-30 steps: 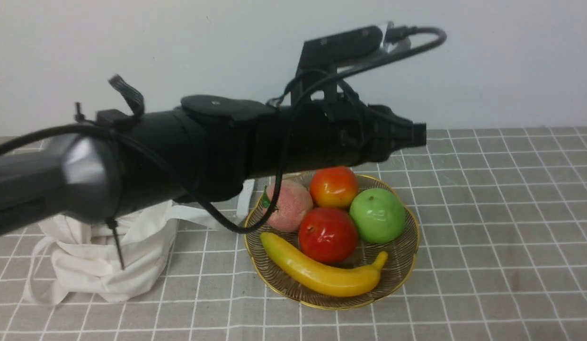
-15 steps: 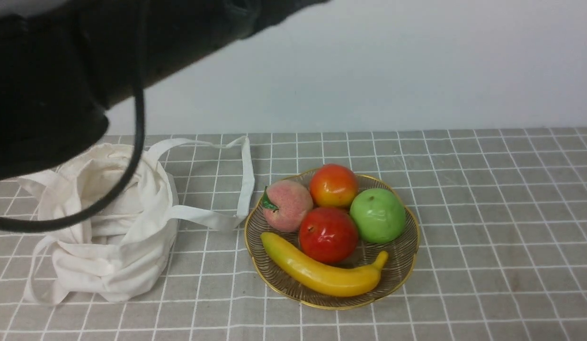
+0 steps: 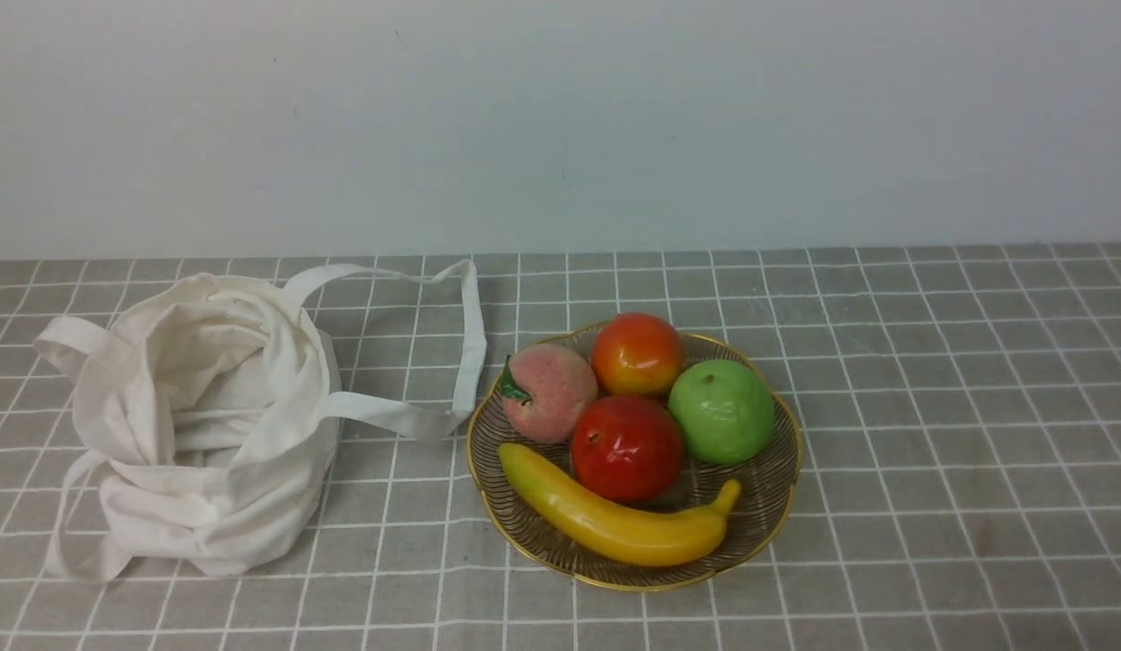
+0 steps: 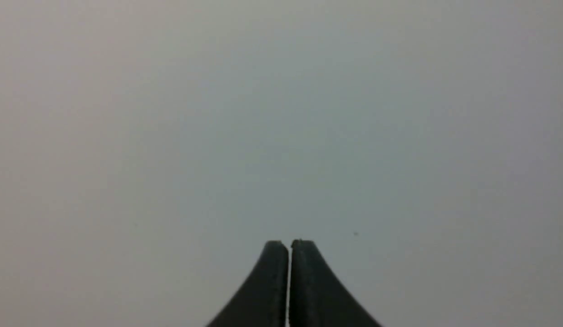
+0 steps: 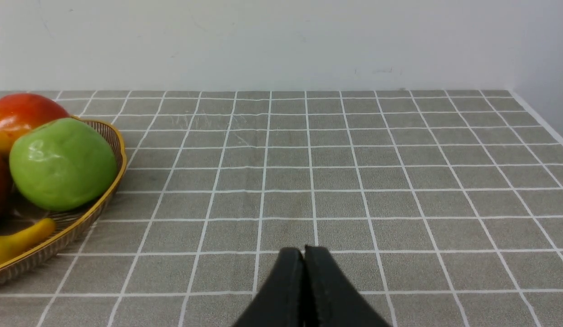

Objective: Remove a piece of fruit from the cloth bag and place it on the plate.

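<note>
Front view: crumpled white cloth bag point(image 3: 194, 425) toward table's left edge; round gold-rimmed woven plate point(image 3: 768, 506) mid-table, holding green apple point(image 3: 721, 411), yellow banana point(image 3: 615, 520). Bare grid cloth toward right edge. Left gripper point(image 4: 289, 245) closed, empty; right gripper point(image 5: 303, 252) closed, empty.

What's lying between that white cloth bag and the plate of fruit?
In the front view, only the cloth bag's own strap lies on the checked tablecloth, looping across to the plate's rim. Nothing else is there.
</note>
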You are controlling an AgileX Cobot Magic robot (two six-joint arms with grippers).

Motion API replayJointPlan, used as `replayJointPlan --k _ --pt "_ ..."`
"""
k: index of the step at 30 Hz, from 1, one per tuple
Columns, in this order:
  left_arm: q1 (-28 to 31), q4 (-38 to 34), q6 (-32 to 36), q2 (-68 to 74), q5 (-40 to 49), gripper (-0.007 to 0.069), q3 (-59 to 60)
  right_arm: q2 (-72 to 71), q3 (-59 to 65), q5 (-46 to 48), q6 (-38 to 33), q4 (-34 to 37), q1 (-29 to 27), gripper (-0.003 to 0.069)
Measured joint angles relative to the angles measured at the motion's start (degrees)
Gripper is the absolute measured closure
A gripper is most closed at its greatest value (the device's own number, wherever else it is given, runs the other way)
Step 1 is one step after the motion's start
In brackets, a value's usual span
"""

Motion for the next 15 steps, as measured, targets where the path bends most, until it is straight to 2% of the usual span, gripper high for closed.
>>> replayJointPlan --k 8,15 --pt "0.0 0.0 3.3 -11.4 -9.1 0.0632 6.0 0.0 0.0 0.0 0.1 0.0 0.0 0.0676" --pt "0.0 0.0 3.4 -17.7 -11.8 0.0632 11.2 0.0 0.0 0.0 0.1 0.0 0.0 0.0676"
